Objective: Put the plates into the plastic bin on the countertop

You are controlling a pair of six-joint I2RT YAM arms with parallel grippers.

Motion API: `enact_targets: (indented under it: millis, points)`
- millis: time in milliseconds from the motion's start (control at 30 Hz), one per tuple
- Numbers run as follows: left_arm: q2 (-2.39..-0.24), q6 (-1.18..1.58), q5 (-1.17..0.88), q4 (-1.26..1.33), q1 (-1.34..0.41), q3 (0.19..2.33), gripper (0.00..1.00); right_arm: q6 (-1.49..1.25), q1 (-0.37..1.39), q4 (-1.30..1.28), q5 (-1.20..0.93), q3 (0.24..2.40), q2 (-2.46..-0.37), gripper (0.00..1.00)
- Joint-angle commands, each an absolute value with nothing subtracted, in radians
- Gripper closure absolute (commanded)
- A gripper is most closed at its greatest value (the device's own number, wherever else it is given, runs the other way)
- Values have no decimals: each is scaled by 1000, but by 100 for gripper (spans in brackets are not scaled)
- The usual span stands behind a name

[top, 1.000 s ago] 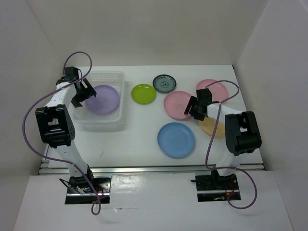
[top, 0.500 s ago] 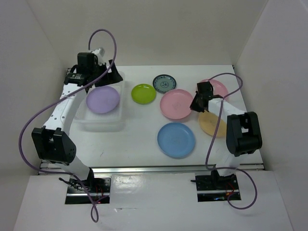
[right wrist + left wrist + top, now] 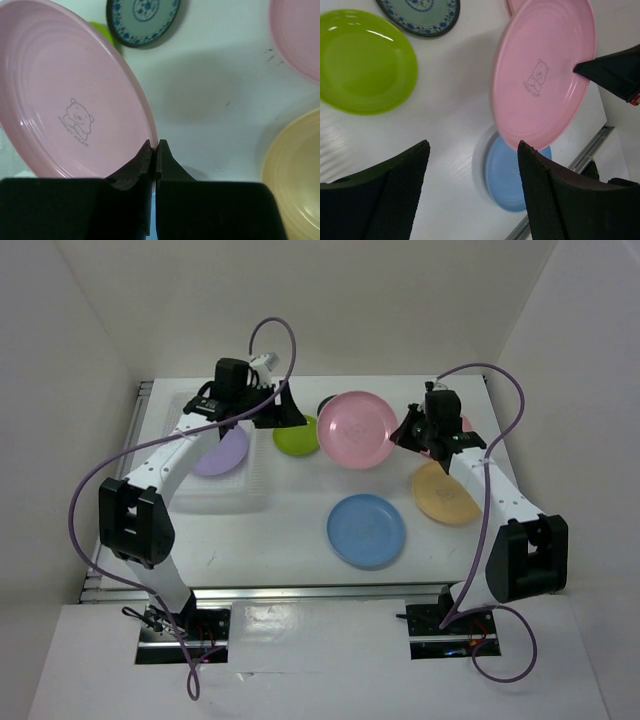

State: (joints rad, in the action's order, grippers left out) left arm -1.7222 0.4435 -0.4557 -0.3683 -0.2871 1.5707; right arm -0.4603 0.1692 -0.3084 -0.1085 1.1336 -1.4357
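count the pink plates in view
2: the lifted pink plate, gripped at its rim by the right end effector; the other pink plate lying flat to its right, mostly hidden from above

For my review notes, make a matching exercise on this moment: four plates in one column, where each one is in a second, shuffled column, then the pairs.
Plates
1. lavender plate
2. bear-print pink plate
3. blue plate
4. lime green plate

Places
A. flat on the countertop, nearest its front edge
B. in the plastic bin
C. tilted, off the countertop, pinched at its rim by the right tool
D. on the countertop beside the teal patterned plate

Pairs: 1-B, 2-C, 3-A, 4-D
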Motion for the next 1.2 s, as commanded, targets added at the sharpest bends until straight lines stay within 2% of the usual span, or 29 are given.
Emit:
enact_targets:
  millis: [0,200,367,400,500,633,667,700,767,967,1133,1167]
  points:
    - [-1749,451,-491,-313,-325,1608,23,-437,209,-255,-213,1163,-1395,100]
    - [-1801,451,-457,-322,-356,1626,32,-417,258,-258,-245,1193,-1371,100]
    - [-1822,451,-370,-391,-365,1663,80,-417,267,-258,-236,1193,-1359,100]
    - [-1822,451,-359,-391,-365,1663,100,-417,267,-268,-236,1193,-1359,100]
    - [-1822,451,-337,-405,-365,1663,100,-407,267,-258,-262,1193,-1350,100]
    - [-1774,472,-287,-446,-298,1687,100,-387,267,-296,-261,1193,-1341,39]
    - [-1758,486,-299,-468,-264,1698,100,-387,267,-320,-235,1193,-1332,13]
    - [-1740,486,-331,-468,-227,1698,100,-387,267,-371,-210,1193,-1322,7]
    - [-1668,495,-344,-477,-108,1665,100,-387,267,-409,-141,1126,-1277,3]
    - [-1583,495,-362,-514,177,1573,100,-538,267,-537,-19,930,-1142,3]
    - [-1598,477,-347,-534,305,1500,100,-661,267,-600,58,780,-1052,3]
    - [-1608,477,-338,-534,317,1490,100,-688,267,-600,45,758,-1042,6]
